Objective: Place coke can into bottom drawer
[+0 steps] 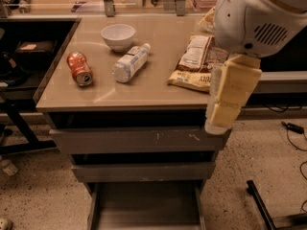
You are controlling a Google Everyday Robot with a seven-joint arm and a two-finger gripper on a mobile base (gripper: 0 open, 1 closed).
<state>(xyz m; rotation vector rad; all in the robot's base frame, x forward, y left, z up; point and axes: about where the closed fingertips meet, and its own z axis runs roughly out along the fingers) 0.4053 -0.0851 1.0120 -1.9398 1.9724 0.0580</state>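
The red, dented coke can (79,68) lies on its side at the left of the tan cabinet top (153,87). The bottom drawer (144,206) is pulled open at the foot of the cabinet, and its flat grey floor shows with nothing on it. My gripper (224,107) hangs from the big white arm housing (259,18) at the cabinet's front right corner. It is far to the right of the can and holds nothing I can see.
A clear plastic bottle (129,62) lies beside the can, and a white bowl (118,36) stands behind it. A brown snack bag (194,61) lies at the right, partly hidden by the arm. The two upper drawers (139,140) are closed. Cables (292,128) lie on the floor at the right.
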